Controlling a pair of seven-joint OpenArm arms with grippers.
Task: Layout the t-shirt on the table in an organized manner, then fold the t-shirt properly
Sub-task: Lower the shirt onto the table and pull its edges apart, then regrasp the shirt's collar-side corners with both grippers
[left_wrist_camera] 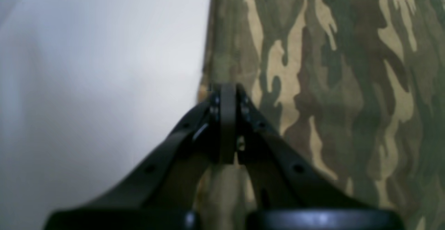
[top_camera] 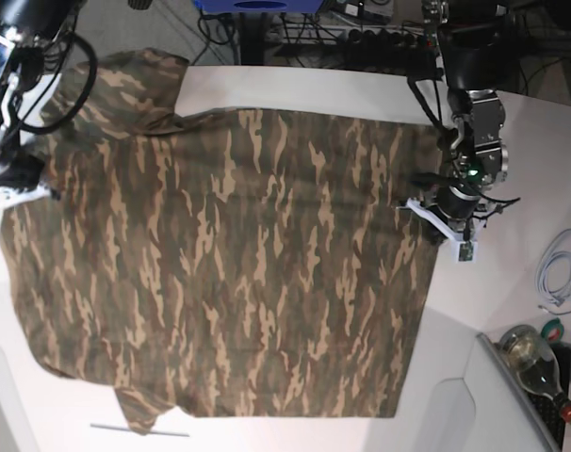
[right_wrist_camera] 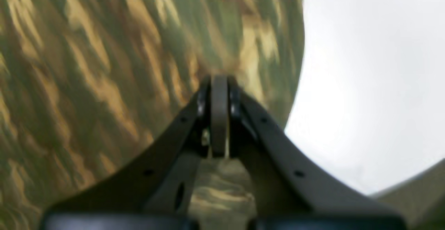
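The camouflage t-shirt [top_camera: 238, 254] lies spread flat over the white table [top_camera: 526, 179], with one sleeve at the far left and one at the near edge. My left gripper [top_camera: 429, 205] is at the shirt's right edge. In the left wrist view its fingers [left_wrist_camera: 227, 87] are pressed together on the edge of the cloth [left_wrist_camera: 330, 84], beside bare table [left_wrist_camera: 104, 66]. My right gripper [top_camera: 22, 184] is at the shirt's left edge. In the blurred right wrist view it [right_wrist_camera: 219, 79] is shut on the cloth [right_wrist_camera: 104, 66], with the table [right_wrist_camera: 365, 66] to its right. The neck band does not show.
A glass bottle [top_camera: 535, 353] and a white cable [top_camera: 559, 273] lie at the right edge. Dark cables and gear [top_camera: 361, 38] run along the far side. A raised white panel [top_camera: 455, 414] sits at the near right corner.
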